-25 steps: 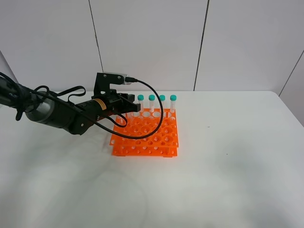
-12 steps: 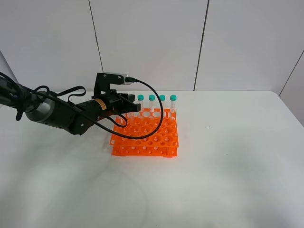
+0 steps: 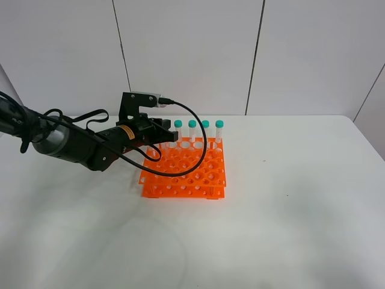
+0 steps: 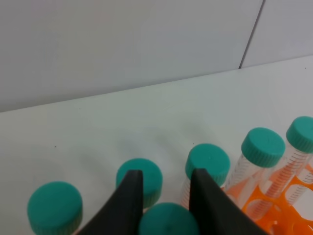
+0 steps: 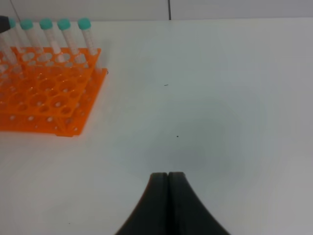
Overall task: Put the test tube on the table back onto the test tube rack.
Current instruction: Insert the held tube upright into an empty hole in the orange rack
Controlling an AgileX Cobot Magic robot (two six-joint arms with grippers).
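Observation:
The orange test tube rack stands on the white table, also seen in the right wrist view. Several teal-capped tubes stand upright in its back row. My left gripper hangs over the rack's back left corner. In the left wrist view the left gripper has its two black fingers on either side of the teal cap of a test tube, shut on it. That tube's body is hidden, so I cannot tell how deep it sits in the rack. The right gripper is shut and empty, high over bare table.
Other capped tubes stand close around the held one. A black cable loops from the left wrist over the rack. White wall panels rise behind the table's far edge.

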